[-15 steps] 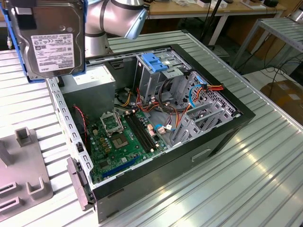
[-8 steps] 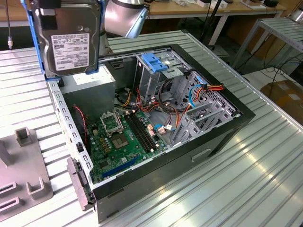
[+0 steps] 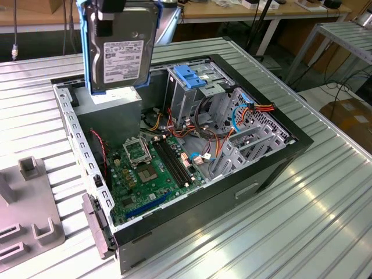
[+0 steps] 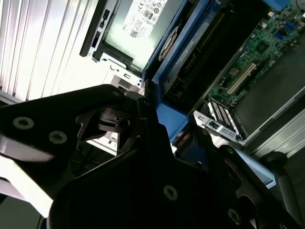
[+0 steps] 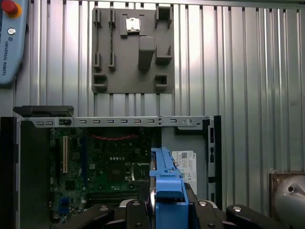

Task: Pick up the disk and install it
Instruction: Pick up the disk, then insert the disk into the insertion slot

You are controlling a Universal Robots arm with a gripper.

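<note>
Exterior view shows the disk (image 3: 119,49) held upright in the air above the open computer case (image 3: 256,180), over the grey box beside the motherboard (image 3: 145,168). The end effector (image 3: 107,17) is clamped on its top edge. Pickup looks done. The disk is not yet seated in the drive cage (image 3: 186,93), so installing remains.

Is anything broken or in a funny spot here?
Nothing looks broken or spilled. The one odd thing is the disk: it hangs upright in the air over the open computer case, pinched at its top by the gripper, not sitting in any slot. The case lies on its side without its cover.
</note>
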